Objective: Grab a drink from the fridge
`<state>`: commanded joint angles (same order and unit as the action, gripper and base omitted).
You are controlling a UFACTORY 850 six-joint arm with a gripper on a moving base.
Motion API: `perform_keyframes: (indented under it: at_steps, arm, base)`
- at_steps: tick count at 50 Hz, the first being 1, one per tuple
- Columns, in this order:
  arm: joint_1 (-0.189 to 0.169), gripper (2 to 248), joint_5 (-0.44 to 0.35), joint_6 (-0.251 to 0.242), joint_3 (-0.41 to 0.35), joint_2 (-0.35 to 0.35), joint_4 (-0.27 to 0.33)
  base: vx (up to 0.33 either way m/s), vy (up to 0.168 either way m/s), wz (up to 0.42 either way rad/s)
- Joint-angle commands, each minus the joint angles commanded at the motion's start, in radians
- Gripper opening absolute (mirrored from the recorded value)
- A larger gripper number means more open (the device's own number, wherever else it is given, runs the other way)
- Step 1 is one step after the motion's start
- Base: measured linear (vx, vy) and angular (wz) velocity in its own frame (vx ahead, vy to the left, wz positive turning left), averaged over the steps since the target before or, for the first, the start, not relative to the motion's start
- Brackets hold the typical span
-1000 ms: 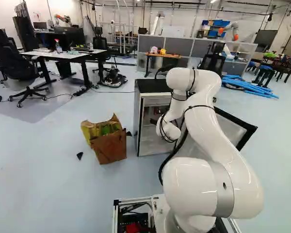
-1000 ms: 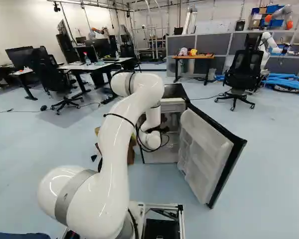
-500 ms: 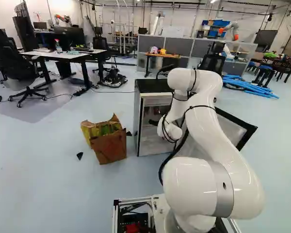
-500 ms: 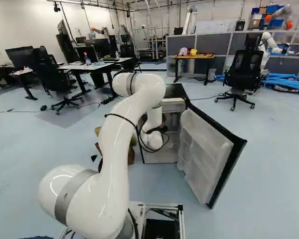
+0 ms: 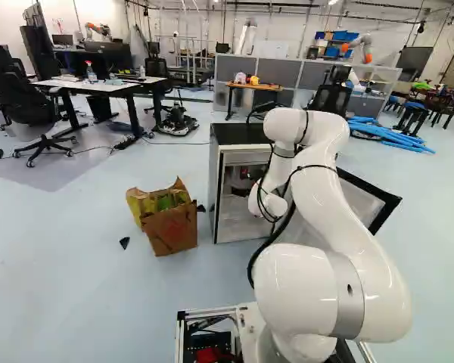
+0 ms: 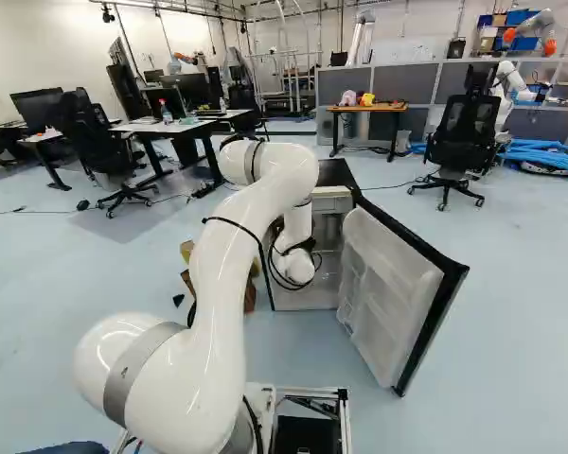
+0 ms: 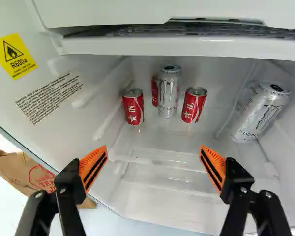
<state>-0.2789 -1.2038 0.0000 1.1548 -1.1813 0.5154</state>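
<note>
In the left base view my gripper [image 5: 240,191] reaches through the open front of the small fridge [image 5: 240,135], partly hidden by my arm. Its fingers stand wide open in the wrist view, and nothing is between the pads of the gripper [image 7: 153,153]. Ahead of it, deep inside the fridge, are two small red cans [image 7: 133,107] [image 7: 194,105] on either side of a silver can [image 7: 168,91], with another red can [image 7: 155,90] partly hidden behind the silver one. A second silver can [image 7: 260,111] stands apart, near a side wall.
The open fridge door [image 6: 392,293] stands right of my arm in the right base view. A brown paper bag [image 5: 170,228] is on the floor left of the fridge. Farther back are a wooden table [image 6: 368,109], an office chair [image 6: 462,135] and another robot [image 6: 504,92].
My wrist has shifted slightly to the right in both base views, at the fridge opening. The fridge and the base have stayed put.
</note>
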Motion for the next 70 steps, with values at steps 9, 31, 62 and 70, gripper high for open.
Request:
perform_keyframes:
  at_steps: [9, 31, 62, 70]
  arm:
    - [-0.003, 247, 0.000, 0.000, 0.014, -0.007, 0.000]
    - [-0.001, 247, 0.000, 0.000, 0.069, -0.036, -0.015]
    - [0.006, 247, 0.000, 0.000, 0.193, -0.103, -0.110]
    - [0.008, 247, 0.000, 0.000, 0.231, -0.134, -0.130]
  base:
    - [0.000, 0.000, 0.000]
    - [0.000, 0.000, 0.000]
    - [0.000, 0.000, 0.000]
    - [0.000, 0.000, 0.000]
